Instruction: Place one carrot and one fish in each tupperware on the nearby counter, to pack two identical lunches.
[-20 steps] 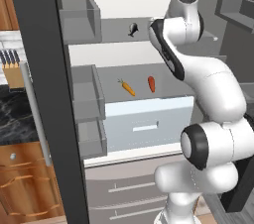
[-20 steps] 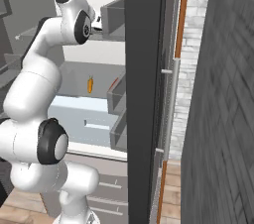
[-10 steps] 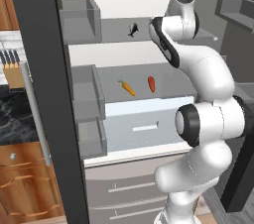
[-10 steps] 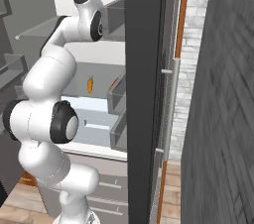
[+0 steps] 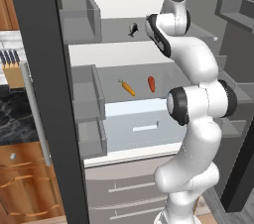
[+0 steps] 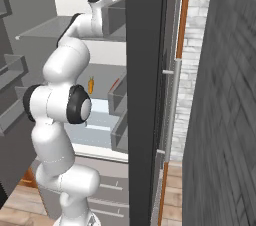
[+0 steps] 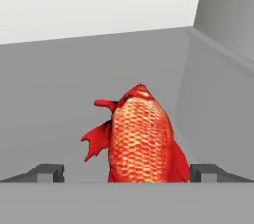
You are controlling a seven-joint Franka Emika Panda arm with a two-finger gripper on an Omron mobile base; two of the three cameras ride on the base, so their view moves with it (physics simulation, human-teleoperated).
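Observation:
In the hand view a bright red fish (image 7: 141, 141) with spiky fins lies on a grey fridge shelf (image 7: 54, 104), close to the right wall. My gripper (image 7: 127, 171) is open, one fingertip on each side of the fish and apart from it. In the left base view a dark fish (image 5: 133, 28) sits on the upper shelf, left of my wrist. On the shelf below lie a slim orange carrot (image 5: 128, 87) and a stubbier red-orange carrot (image 5: 151, 84). Both carrots show in the right base view too. The tupperware is out of view.
The open fridge door (image 5: 42, 94) stands at the left with grey door bins (image 5: 84, 94). A pale drawer (image 5: 141, 124) sits under the carrot shelf. The black marble counter (image 5: 12, 119) with a knife block (image 5: 11, 67) is far left. Another fridge door (image 6: 145, 95) blocks the right.
The arm has swung its elbow up and reached the hand deeper over the upper shelf. The jaws stayed open. Carrots and dark fish have not moved.

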